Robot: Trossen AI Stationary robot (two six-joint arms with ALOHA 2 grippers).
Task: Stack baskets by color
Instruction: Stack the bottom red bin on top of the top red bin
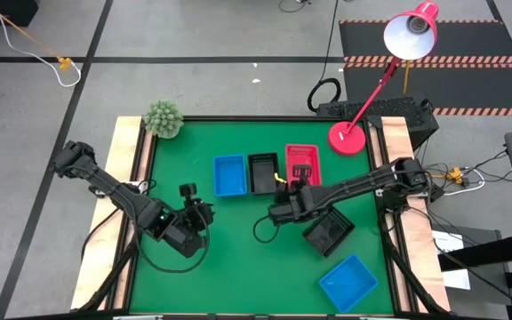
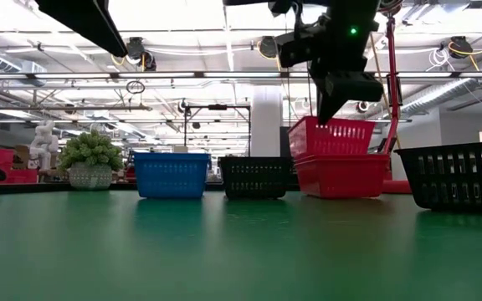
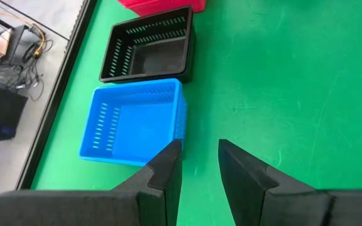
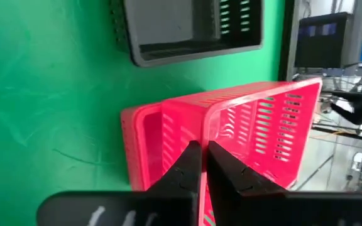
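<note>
Along the far side stand a blue basket [image 1: 229, 175], a black basket [image 1: 262, 172] and a red basket [image 2: 325, 177] in a row. A second red basket [image 2: 333, 138] sits tilted in the top of the first, with my right gripper [image 4: 205, 164] shut on it. Nearer the right edge lie another black basket [image 1: 329, 233] and another blue basket [image 1: 348, 283]. My left gripper [image 3: 200, 166] hovers open on the near side of the far blue basket [image 3: 137, 122], with nothing between its fingers. My right gripper pinches the upper red basket's wall at its rim [image 4: 205, 135] between its two fingers. The fingers slant down from the table's near right side. The basket is tilted, its lower part inside the red basket beneath it.
A small potted plant [image 1: 163, 118] stands at the far left corner and a red lamp base [image 1: 348, 138] at the far right, close to the red baskets. Green table shows bare at the middle and near left.
</note>
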